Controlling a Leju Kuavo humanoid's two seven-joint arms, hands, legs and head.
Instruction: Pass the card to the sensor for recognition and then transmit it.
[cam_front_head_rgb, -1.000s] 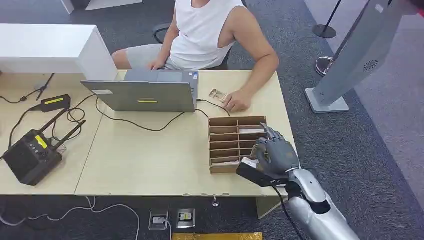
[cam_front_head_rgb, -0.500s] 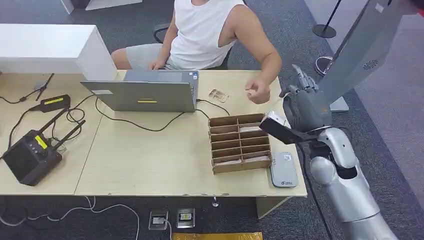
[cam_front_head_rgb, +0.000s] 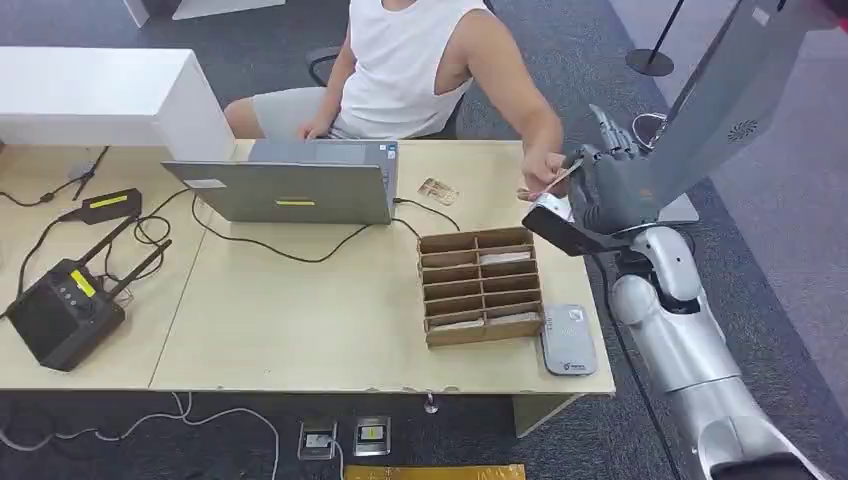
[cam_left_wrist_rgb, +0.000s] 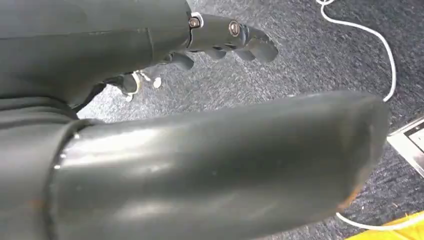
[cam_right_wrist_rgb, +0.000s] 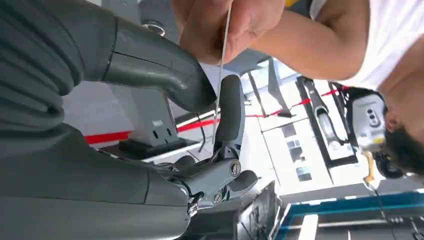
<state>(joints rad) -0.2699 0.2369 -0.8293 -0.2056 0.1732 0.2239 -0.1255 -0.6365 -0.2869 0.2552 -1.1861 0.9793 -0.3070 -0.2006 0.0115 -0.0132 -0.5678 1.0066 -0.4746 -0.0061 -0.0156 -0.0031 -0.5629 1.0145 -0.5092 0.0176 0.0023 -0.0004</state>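
Observation:
My right hand (cam_front_head_rgb: 612, 190) is raised past the table's far right corner and pinches a thin card (cam_front_head_rgb: 556, 183) between thumb and finger. In the right wrist view the card (cam_right_wrist_rgb: 221, 60) shows edge-on, standing between the thumb (cam_right_wrist_rgb: 165, 75) and a finger (cam_right_wrist_rgb: 230, 107). A person's hand (cam_front_head_rgb: 540, 165) grips the card's other end, its fingers (cam_right_wrist_rgb: 225, 25) closed over the edge. The grey card sensor (cam_front_head_rgb: 567, 340) lies flat near the table's front right corner. My left hand (cam_left_wrist_rgb: 200, 160) hangs over the carpet with its fingers (cam_left_wrist_rgb: 235, 37) apart and nothing in it.
A cardboard slotted organizer (cam_front_head_rgb: 482, 285) with cards stands left of the sensor. A grey laptop (cam_front_head_rgb: 290, 190) and its cable lie mid-table, and a black antenna device (cam_front_head_rgb: 65, 310) sits at the left. The person sits behind the table (cam_front_head_rgb: 300, 330). A white kiosk (cam_front_head_rgb: 720, 110) stands right.
My right hand rose from the organizer's near right corner, beside the sensor, to the far right. The person's hand lifted off the table and took hold of the card.

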